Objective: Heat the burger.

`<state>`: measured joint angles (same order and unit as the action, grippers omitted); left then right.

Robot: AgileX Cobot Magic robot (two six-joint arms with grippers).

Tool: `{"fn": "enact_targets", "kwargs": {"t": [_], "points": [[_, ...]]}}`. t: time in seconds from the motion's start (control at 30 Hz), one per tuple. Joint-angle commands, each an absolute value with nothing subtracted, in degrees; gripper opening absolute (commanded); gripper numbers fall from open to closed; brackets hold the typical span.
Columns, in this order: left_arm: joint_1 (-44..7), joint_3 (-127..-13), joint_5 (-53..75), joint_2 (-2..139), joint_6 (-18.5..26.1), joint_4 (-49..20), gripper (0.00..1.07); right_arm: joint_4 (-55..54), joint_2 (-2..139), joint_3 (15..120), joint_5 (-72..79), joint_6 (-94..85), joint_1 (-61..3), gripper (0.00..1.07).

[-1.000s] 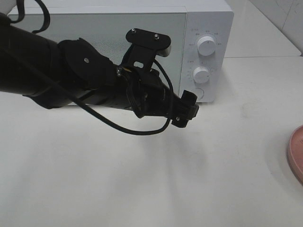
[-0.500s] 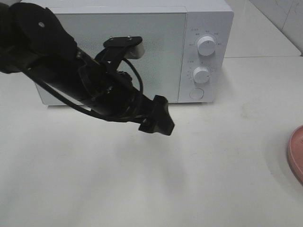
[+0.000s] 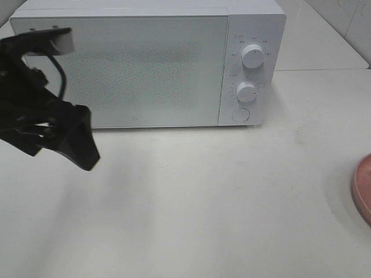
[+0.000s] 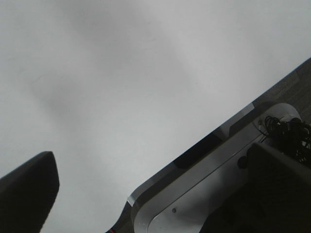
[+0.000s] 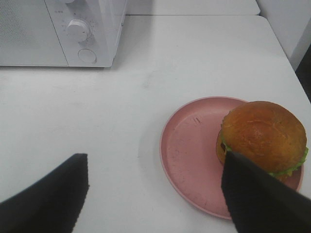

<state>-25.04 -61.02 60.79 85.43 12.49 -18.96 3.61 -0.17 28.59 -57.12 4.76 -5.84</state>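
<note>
The burger (image 5: 265, 133), with a glossy brown bun and a green lettuce frill, sits on the far side of a round pink plate (image 5: 189, 145) in the right wrist view. My right gripper (image 5: 155, 204) is open and empty, hovering above the table just short of the plate, one finger (image 5: 255, 199) close in front of the burger. In the high view only the plate's rim (image 3: 363, 188) shows at the right edge and the burger is out of view. My left gripper (image 3: 78, 142) hangs at the far left, in front of the microwave's left end, open and empty, with both fingers (image 4: 24, 194) showing in its wrist view.
The white microwave (image 3: 145, 63) stands at the back with its door shut, two knobs (image 3: 253, 55) and a round button (image 3: 240, 114) on its right panel. It also shows in the right wrist view (image 5: 63, 29). A metal-edged base (image 4: 204, 179) lies under the left wrist.
My left arm has swung away from the microwave's button panel, moving left across the door to the far left. The door stays shut. The plate has not moved.
</note>
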Motion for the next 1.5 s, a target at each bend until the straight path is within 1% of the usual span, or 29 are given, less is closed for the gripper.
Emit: {"fn": "enact_targets", "kwargs": {"t": [0.03, 0.07, 0.1, 0.13, 0.17, 0.2, 0.23, 0.27, 0.3, 0.33, 0.37, 0.4, 0.53, 0.7, 0.8, 0.87, 0.9, 0.93, 0.97, 1.03, 1.13, 1.17, 1.23, 1.3, 1.33, 1.4, 1.43, 1.5], "points": [[-20.63, -60.91, 63.83, 83.42, 13.06, -18.33, 1.00, 3.50, -1.95, 28.42, -57.24, 4.70, -5.56, 0.75], [-18.62, -60.85, 64.57, 82.51, 13.06, -17.76, 1.00, 3.50, -1.95, 28.42, -57.24, 4.70, -5.56, 0.75], [-15.07, -60.85, 65.83, 81.02, 13.12, -15.81, 1.00, 3.50, -1.95, 28.42, -57.24, 4.70, -5.56, 0.75], [-15.07, -60.85, 65.83, 81.02, 13.12, -15.81, 1.00, 3.50, -1.95, 28.42, -57.24, 4.70, -5.56, 0.75], [-11.23, -60.85, 66.75, 79.30, 13.12, -13.75, 1.00, 3.50, -1.95, 28.42, -57.24, 4.70, -5.56, 0.75], [-9.40, -60.85, 67.38, 78.44, 13.12, -12.66, 1.00, 3.50, -1.95, 28.42, -57.24, 4.70, -5.56, 0.75], [-9.40, -60.85, 67.38, 78.44, 13.12, -12.66, 1.00, 3.50, -1.95, 28.42, -57.24, 4.70, -5.56, 0.75], [-6.47, -60.79, 67.90, 76.83, 12.43, -11.46, 0.99, 3.50, -1.95, 28.42, -57.24, 4.70, -5.56, 0.75], [-4.98, -60.79, 67.90, 75.92, 12.03, -11.17, 0.99, 3.50, -1.95, 28.42, -57.24, 4.70, -5.56, 0.75], [-4.98, -60.79, 67.90, 75.92, 12.03, -11.17, 0.99, 3.50, -1.95, 28.42, -57.24, 4.70, -5.56, 0.75], [-2.98, -60.79, 67.84, 74.37, 11.12, -11.23, 0.99, 3.50, -1.95, 28.42, -57.24, 4.70, -5.56, 0.75], [-2.35, -60.79, 67.90, 73.57, 11.12, -11.23, 0.99, 3.50, -1.95, 28.42, -57.24, 4.70, -5.56, 0.75], [-1.83, -60.79, 68.18, 70.99, 11.12, -10.66, 0.99, 3.50, -1.95, 28.42, -57.24, 4.70, -5.56, 0.75], [-1.83, -60.10, 70.70, 67.38, 9.63, -10.26, 0.98, 3.50, -1.95, 28.42, -57.24, 4.70, -5.56, 0.75], [-1.83, -57.41, 69.96, 64.69, 9.68, -10.14, 0.98, 3.50, -1.95, 28.42, -57.24, 4.70, -5.56, 0.75], [-1.83, -52.54, 66.75, 61.31, 9.68, -9.80, 0.98, 3.50, -1.95, 28.42, -57.24, 4.70, -5.56, 0.75], [-1.83, -52.54, 66.75, 61.31, 9.68, -9.80, 0.98, 3.50, -1.95, 28.42, -57.24, 4.70, -5.56, 0.75], [-1.83, -49.22, 64.17, 58.67, 9.68, -9.85, 0.98, 3.50, -1.95, 28.42, -57.24, 4.70, -5.56, 0.75], [-1.83, -49.22, 64.17, 58.67, 9.68, -9.85, 0.98, 3.50, -1.95, 28.42, -57.24, 4.70, -5.56, 0.75], [-1.83, -44.00, 60.28, 53.11, 9.97, -9.91, 0.98, 3.50, -1.95, 28.42, -57.24, 4.70, -5.56, 0.75], [-1.83, -40.85, 57.64, 49.45, 10.49, -9.74, 0.98, 3.50, -1.95, 28.42, -57.24, 4.70, -5.56, 0.75], [-1.83, -37.70, 55.63, 45.61, 11.63, -9.80, 0.98, 3.50, -1.95, 28.42, -57.24, 4.70, -5.56, 0.75], [-1.83, -36.27, 54.83, 43.43, 12.09, -9.74, 0.98, 3.50, -1.95, 28.42, -57.24, 4.70, -5.56, 0.75], [-1.83, -32.60, 53.23, 36.78, 13.69, -9.74, 0.98, 3.50, -1.95, 28.42, -57.24, 4.70, -5.56, 0.75], [-1.83, -32.60, 53.23, 36.78, 13.69, -9.74, 0.98, 3.50, -1.95, 28.42, -57.24, 4.70, -5.56, 0.75], [-1.83, -30.08, 51.28, 30.42, 13.98, -10.08, 0.98, 3.50, -1.95, 28.42, -57.24, 4.70, -5.56, 0.75], [-1.83, -30.08, 51.28, 30.42, 13.98, -10.08, 0.98, 3.50, -1.95, 28.42, -57.24, 4.70, -5.56, 0.75], [-1.83, -29.97, 50.88, 22.63, 13.98, -10.08, 0.98, 3.50, -1.95, 28.42, -57.24, 4.70, -5.56, 0.75]]}}
